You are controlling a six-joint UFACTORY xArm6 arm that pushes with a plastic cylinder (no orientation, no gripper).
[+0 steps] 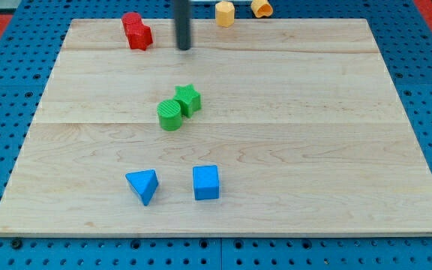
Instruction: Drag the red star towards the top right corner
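The red star (136,31) lies near the view's top edge of the wooden board (313,150), left of centre. My tip (184,47) is the lower end of the dark rod coming down from the view's top. It stands to the right of the red star, a short gap apart, not touching it. The board's top right corner (366,22) is far to the right of both.
A green star (188,99) and a green cylinder (169,115) touch each other at mid-board. A blue triangle (143,185) and a blue cube (206,182) sit near the bottom. Two yellow blocks (224,13) (261,8) lie at the top edge.
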